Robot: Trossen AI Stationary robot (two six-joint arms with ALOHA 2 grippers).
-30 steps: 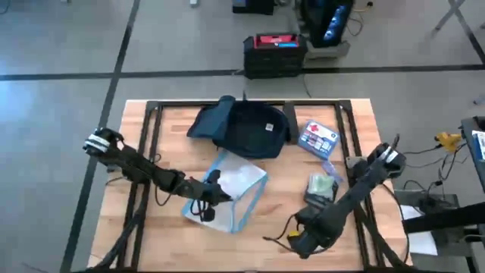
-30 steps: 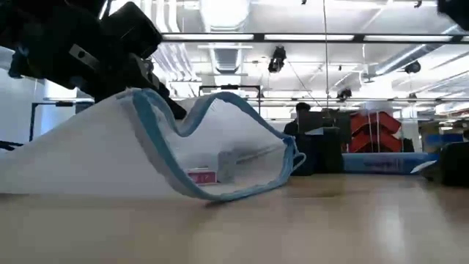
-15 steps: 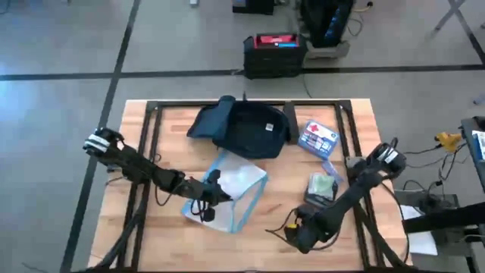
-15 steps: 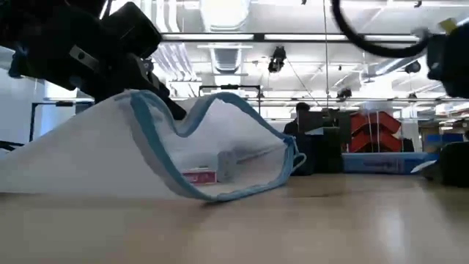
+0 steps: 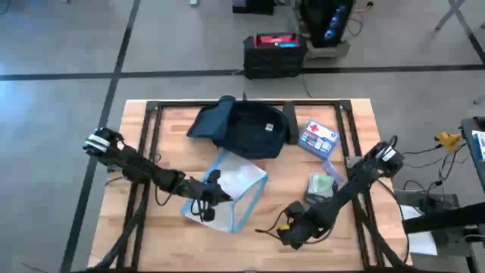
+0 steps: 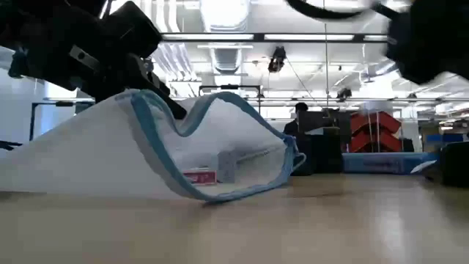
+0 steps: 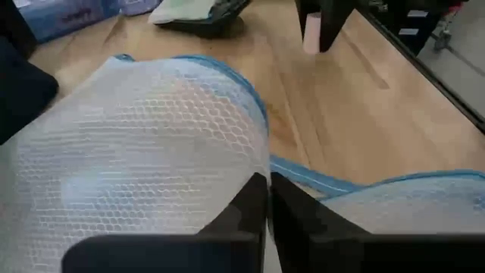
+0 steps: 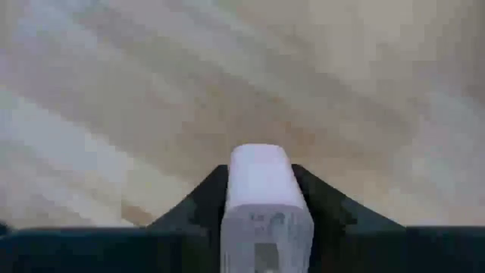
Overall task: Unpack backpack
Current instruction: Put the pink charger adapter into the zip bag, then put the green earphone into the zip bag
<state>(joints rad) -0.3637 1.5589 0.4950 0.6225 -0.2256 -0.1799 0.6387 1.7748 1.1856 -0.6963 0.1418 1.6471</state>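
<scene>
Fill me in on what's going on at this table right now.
The left gripper is shut on the edge of a clear mesh pouch mid-table. The right gripper holds a small white block above the front of the wooden table. The backpack lies at the back, with a blue-white box beside it.

Matt pale wood table (image 5: 356, 121); soft dark cloth backpack (image 5: 246, 129); clear honeycomb-mesh plastic pouch (image 7: 136, 152) w/ blue fabric edging; smooth white plastic block (image 8: 261, 197).

Dark navy backpack (image 5: 246, 129), slumped flat, flap open, table's far middle.
</scene>
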